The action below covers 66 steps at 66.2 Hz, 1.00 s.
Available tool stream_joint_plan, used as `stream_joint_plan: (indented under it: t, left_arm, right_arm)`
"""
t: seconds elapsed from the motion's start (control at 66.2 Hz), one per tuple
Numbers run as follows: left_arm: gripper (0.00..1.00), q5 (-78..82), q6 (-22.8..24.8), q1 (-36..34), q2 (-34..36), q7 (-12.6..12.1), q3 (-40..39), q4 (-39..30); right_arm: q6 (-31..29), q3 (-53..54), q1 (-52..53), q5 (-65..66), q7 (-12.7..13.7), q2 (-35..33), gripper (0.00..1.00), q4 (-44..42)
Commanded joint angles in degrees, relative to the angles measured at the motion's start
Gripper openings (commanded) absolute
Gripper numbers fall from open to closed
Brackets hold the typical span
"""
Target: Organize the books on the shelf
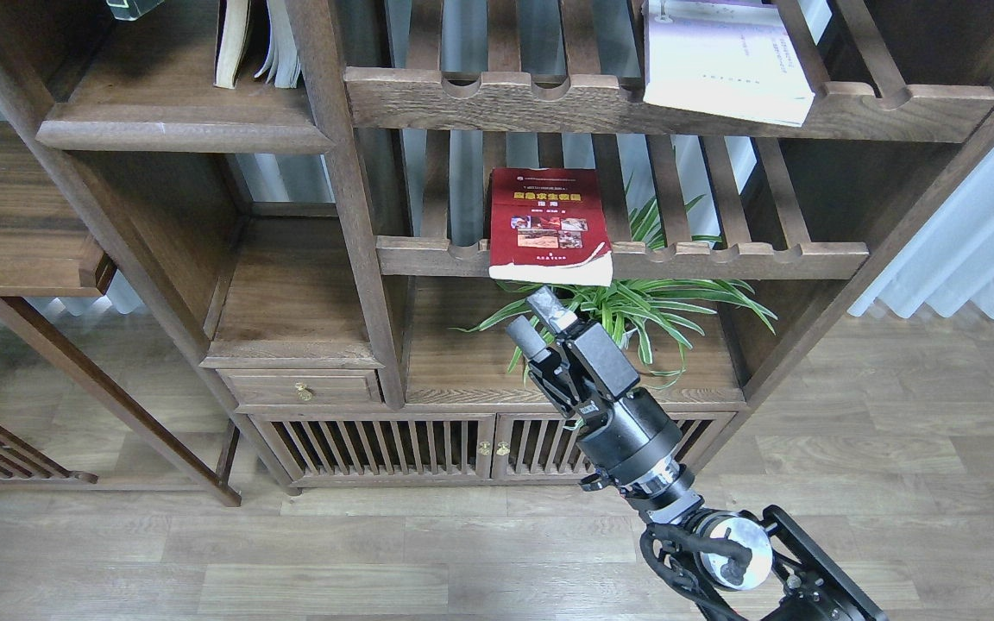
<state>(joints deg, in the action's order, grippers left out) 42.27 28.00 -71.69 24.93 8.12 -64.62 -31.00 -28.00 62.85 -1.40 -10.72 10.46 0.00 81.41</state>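
- Reaching up from the lower right in the head view, the right gripper points up and left, its two fingers parted with nothing between them.
- The red book lies just above and slightly beyond the fingertips, flat on the slatted rack, cover up, its long axis running front to back, its near end hanging over the notched rail.
- The right arm is the nearer one; of the left arm only a dark bit shows at the top left edge, and I cannot tell how its gripper stands.
- The white book lies flat on the upper rack, also overhanging the rail.
- The solid shelf at upper left holds a few worn books standing at its right end.
- A potted plant stands in the bay under the red book, just behind the gripper.
- Likely next: close on the red book's overhanging end.
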Motion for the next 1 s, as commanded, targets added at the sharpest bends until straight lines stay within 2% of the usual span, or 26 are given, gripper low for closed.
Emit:
stream_joint_plan:
  t: [0.0, 0.378, 0.635, 0.982]
  left_arm:
    - [0.01, 0.1, 0.0, -0.5, -0.1, 0.4, 1.8, 2.3]
    - [0.01, 0.1, 0.0, -3.3, -2.3, 1.8, 7.6, 7.4]
    - [0.01, 0.8, 0.0, -3.3, -3.9, 3.7, 9.6, 7.4]
    - [0.01, 3.8, 0.0, -3.0, -6.2, 4.9, 9.6, 7.5]
  right_arm:
    - [0.0, 0.0, 0.0, -0.2, 0.0, 0.0, 0.99, 0.1]
    - [0.0, 0.0, 0.0, -1.9, -0.3, 0.0, 0.99, 0.5]
    - [0.0, 0.0, 0.0, -2.0, -0.3, 0.0, 0.99, 1.2]
    - [0.0, 0.0, 0.0, -2.6, -0.3, 0.0, 0.99, 1.5]
